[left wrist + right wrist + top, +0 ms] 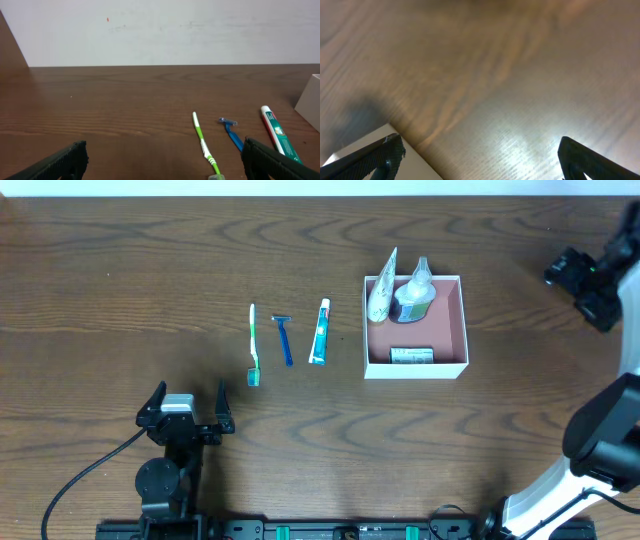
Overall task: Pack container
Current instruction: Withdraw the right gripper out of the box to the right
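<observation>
Overhead | left gripper (190,393) jaws spread, empty; right gripper (480,150) jaws spread, empty | toothbrush (252,343) just ahead of left jaws; razor (285,340) and toothpaste (319,332) off its right finger; container (466,320) farther right | likely next: straddle toothbrush handle crosswise, pinch mid-handle, lift above wall

A dark wood-grain table (120,270) runs back to a plain white wall (165,30).
</observation>
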